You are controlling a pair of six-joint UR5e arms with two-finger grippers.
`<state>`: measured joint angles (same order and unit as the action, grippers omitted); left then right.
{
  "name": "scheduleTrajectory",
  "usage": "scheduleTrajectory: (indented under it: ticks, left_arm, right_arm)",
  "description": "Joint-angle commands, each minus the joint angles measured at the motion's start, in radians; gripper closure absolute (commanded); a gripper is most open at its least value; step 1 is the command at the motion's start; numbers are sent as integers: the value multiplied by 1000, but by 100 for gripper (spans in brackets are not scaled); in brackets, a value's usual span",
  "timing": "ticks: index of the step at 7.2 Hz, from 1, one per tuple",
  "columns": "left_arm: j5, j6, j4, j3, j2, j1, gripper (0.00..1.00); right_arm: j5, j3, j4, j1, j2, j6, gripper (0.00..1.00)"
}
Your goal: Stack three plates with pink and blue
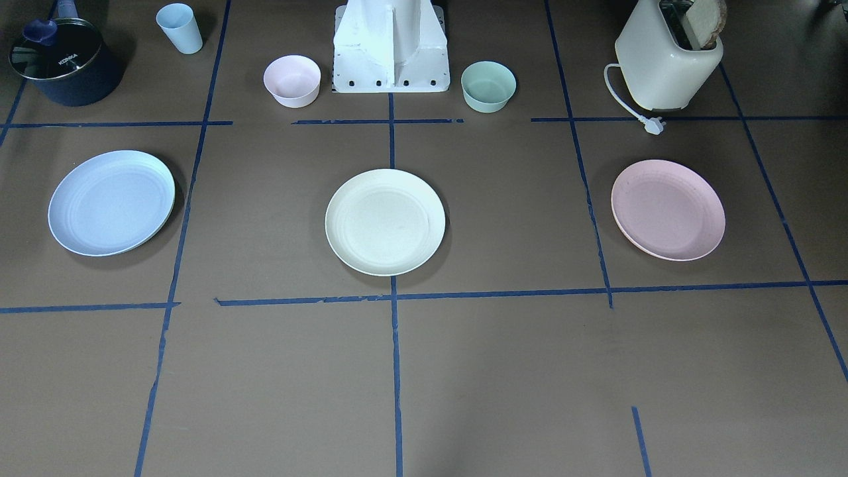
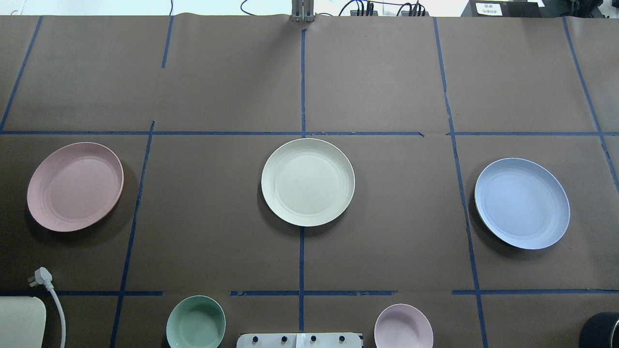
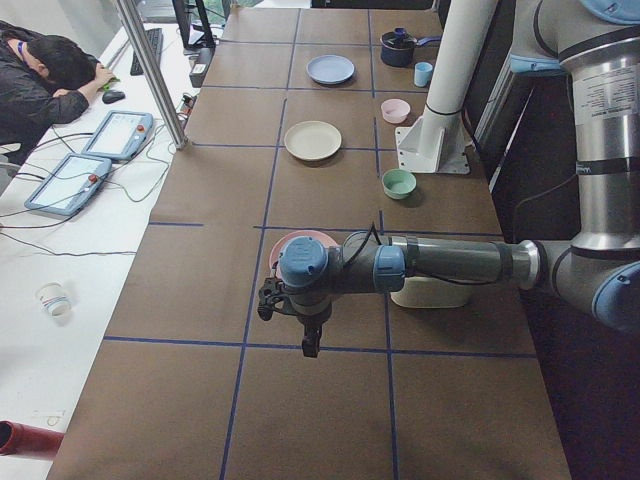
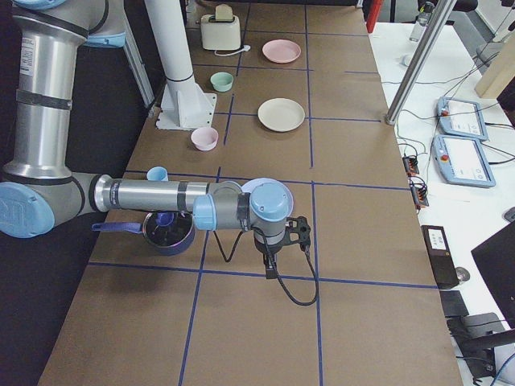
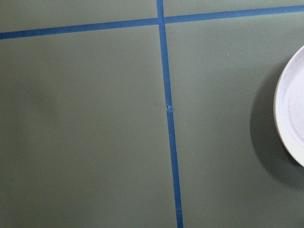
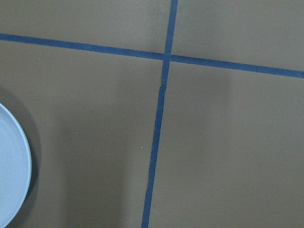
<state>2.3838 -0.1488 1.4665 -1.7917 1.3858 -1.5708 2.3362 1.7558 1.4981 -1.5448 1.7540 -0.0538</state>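
Observation:
Three plates lie apart in a row on the brown table. The pale pink plate [image 2: 75, 186] [image 1: 667, 209] is on my left side. The cream plate [image 2: 308, 181] [image 1: 385, 221] is in the middle. The light blue plate [image 2: 522, 203] [image 1: 111, 202] is on my right side. My left gripper [image 3: 310, 345] hangs above the table beside the pink plate, whose edge shows in the left wrist view [image 5: 290, 114]. My right gripper [image 4: 269, 269] hangs near the blue plate, whose edge shows in the right wrist view [image 6: 12, 166]. I cannot tell whether either gripper is open or shut.
Near the robot base [image 1: 391, 50] stand a small pink bowl [image 1: 292, 80] and a green bowl [image 1: 488, 85]. A toaster [image 1: 668, 59] with its loose plug [image 1: 654, 124] stands behind the pink plate. A dark pot [image 1: 63, 63] and a blue cup [image 1: 179, 28] stand behind the blue plate.

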Motion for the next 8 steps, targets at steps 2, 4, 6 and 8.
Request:
scheduleTrajectory:
  ticks: [2, 4, 6, 8]
  left_arm:
    - [2, 2, -3, -6, -1, 2, 0]
    - [14, 5, 8, -8, 15, 2, 0]
    - [14, 12, 133, 17, 80, 3, 0]
    - [12, 0, 156, 11, 94, 6, 0]
  right_arm:
    - [12, 2, -15, 14, 1, 0, 0]
    - [12, 2, -15, 26, 1, 0, 0]
    - [8, 1, -13, 28, -1, 0, 0]
    - [9, 2, -13, 28, -1, 0, 0]
